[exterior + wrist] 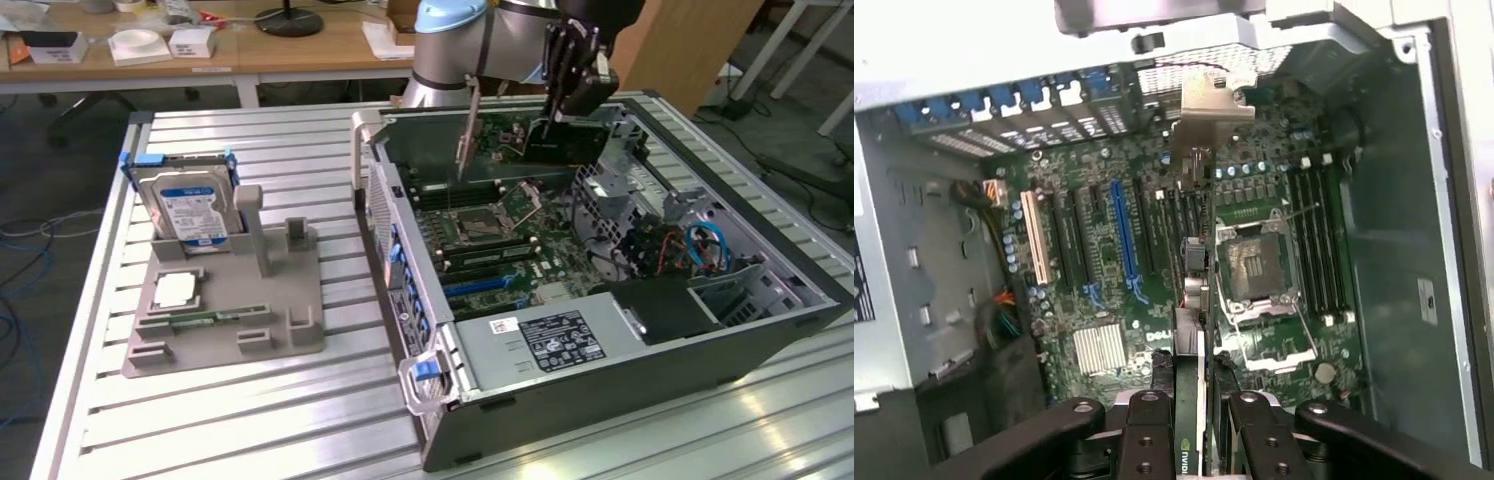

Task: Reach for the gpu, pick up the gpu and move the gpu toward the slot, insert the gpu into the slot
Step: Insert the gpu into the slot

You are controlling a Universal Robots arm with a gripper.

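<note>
You had the gripper [1194, 425] with its fingers [1149, 420] pinching the graphics card [558, 142], which hung upright over the motherboard [497, 250] inside the open computer case [601, 390].

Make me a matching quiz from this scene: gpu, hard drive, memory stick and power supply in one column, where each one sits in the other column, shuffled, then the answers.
1. gpu
2. hard drive
3. memory stick
4. power supply

A. lying flat on the grey stand
B. inside the case, label up
C. held in the gripper, over the motherboard
D. upright on the grey stand

Pairs: 1-C, 2-D, 3-A, 4-B
</note>
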